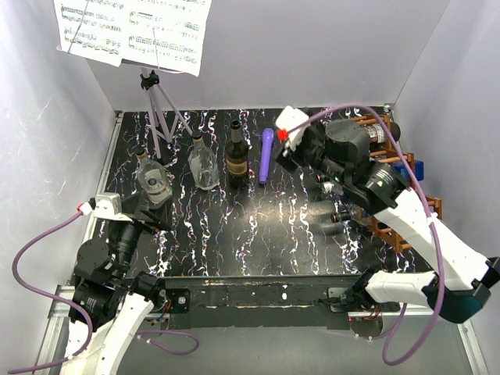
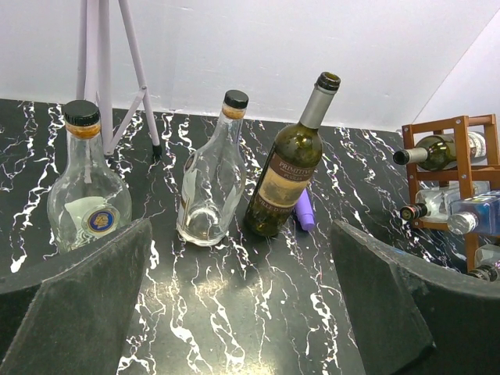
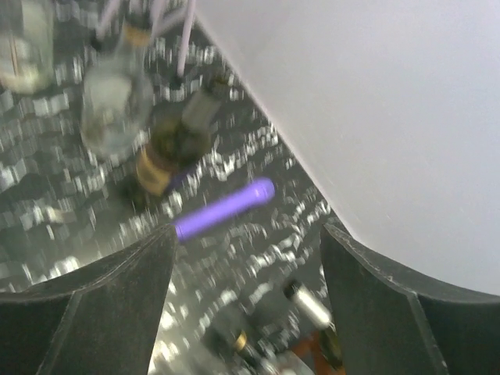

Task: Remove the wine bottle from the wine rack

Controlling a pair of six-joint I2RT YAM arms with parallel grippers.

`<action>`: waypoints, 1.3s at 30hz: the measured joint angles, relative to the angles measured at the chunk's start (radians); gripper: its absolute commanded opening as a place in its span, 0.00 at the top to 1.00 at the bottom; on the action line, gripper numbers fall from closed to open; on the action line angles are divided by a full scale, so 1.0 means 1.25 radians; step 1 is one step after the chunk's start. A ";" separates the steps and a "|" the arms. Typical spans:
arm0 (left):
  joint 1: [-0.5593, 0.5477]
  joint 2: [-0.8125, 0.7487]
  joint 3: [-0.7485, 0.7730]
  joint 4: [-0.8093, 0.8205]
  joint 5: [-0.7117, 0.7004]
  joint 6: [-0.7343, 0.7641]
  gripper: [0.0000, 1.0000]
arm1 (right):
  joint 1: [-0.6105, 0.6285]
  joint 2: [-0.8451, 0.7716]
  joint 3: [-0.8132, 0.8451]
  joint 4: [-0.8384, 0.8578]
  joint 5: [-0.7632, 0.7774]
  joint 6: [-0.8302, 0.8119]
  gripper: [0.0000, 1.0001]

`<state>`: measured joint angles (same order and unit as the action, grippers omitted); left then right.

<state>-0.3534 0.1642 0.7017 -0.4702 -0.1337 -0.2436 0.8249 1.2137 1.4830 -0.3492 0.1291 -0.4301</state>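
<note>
- Hovering just left of the wine rack, the right gripper has its jaws spread wide with nothing between them. A bottle neck shows at the bottom of its blurred wrist view, so it seems poised over the necks, which stick out leftward as the easiest part to reach.
- The wine bottle, dark green, lies on its side in an upper cell of the rack at the table's right edge. Other bottles fill the cells below it.
- The left gripper is raised at the near left, jaws likewise apart and empty. It is well apart from the rack, likely so as not to obstruct.
- A squat clear bottle, a taller clear bottle and a dark upright bottle stand toward the far side. A purple cylinder lies flat nearby, and a music stand fills the far left.
- None of these blocks the rack, though the neighbouring necks crowd the grasp.
</note>
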 measured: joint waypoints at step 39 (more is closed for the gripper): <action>0.000 -0.008 0.000 0.000 0.015 -0.002 0.02 | -0.105 0.083 -0.310 -0.390 0.364 -0.519 0.06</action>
<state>-0.3534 0.1539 0.7017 -0.4706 -0.1154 -0.2462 0.6941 1.3178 1.0958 -0.8364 0.5838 -1.0786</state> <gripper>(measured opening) 0.981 0.942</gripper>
